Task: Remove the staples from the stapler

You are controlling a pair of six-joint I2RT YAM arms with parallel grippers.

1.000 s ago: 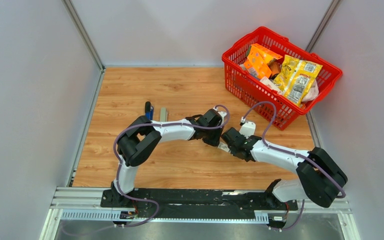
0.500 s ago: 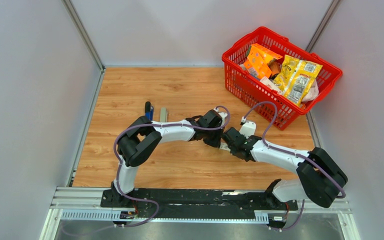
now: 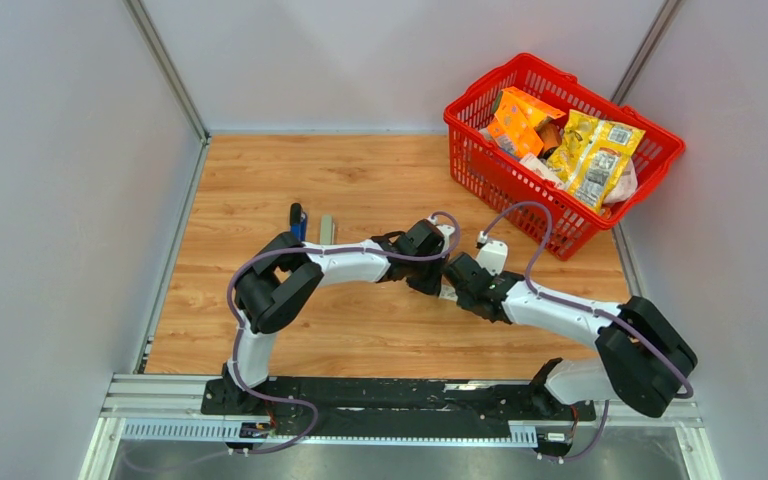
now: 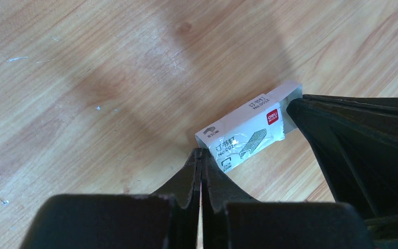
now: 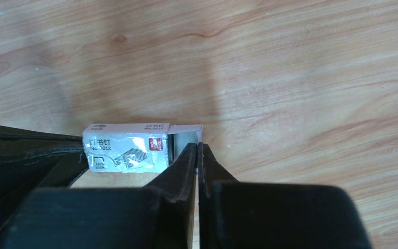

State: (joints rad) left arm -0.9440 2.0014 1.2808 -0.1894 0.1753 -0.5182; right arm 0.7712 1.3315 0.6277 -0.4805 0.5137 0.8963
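Note:
A small blue and black stapler (image 3: 298, 218) lies on the wooden table left of centre, with a grey oblong piece (image 3: 327, 228) beside it. No loose staples show. Both grippers meet mid-table over a small white printed box (image 4: 249, 132) (image 5: 127, 148) (image 3: 447, 293) that lies flat. My left gripper (image 4: 201, 151) (image 3: 437, 284) is shut, its tips against the box's near left corner. My right gripper (image 5: 197, 145) (image 3: 459, 280) is shut too, its tips at the box's other end, where a flap (image 5: 186, 128) stands open. It pinches the flap.
A red basket (image 3: 480, 170) with orange and yellow packets stands at the back right corner. Grey walls enclose the table on the left, back and right. The arms' base rail (image 3: 390, 395) runs along the near edge.
The right gripper has moved slightly at the box. The left arm and the stapler have stayed put.

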